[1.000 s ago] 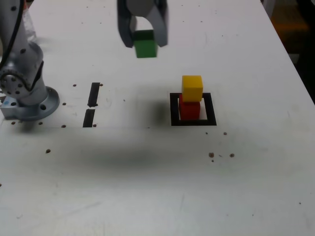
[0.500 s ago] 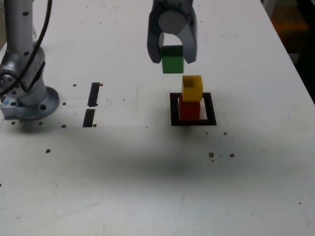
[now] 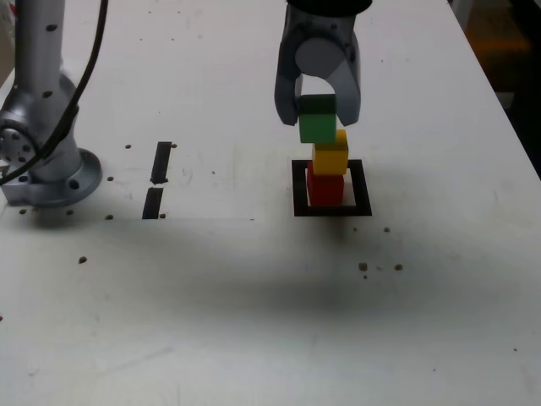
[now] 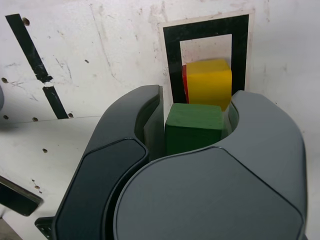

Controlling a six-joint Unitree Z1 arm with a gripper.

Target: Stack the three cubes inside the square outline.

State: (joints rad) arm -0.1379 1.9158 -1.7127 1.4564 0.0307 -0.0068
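White and scuffed, the tabletop fills the exterior view, flecked with small dark specks and marked by two short black strips toward the exterior view's left edge, just beside the arm's round metal base. Toward the far right part of the surface sits the square outline, black tape around a white centre, and inside it stands the red cube with the yellow cube squarely on top. Above them the gripper hangs with its grey jaws closed on the green cube, which sits just over the yellow one and a shade toward the exterior view's left (whether the two blocks touch cannot be told). All three cubes look like rigid, matt, sharp-edged blocks, probably light, and the flat opposite faces the jaws already pinch are the sensible place to hold them; a two-high tower of such small blocks would likely topple at a sideways nudge.

From the wrist view, smooth rounded dark-grey shells of the gripper crowd the foreground, clamping the green cube by its two side faces. Beyond it the yellow cube shows a clean flat top, a sliver of the red cube peeks out beside it, and the square outline frames both on worn white board.
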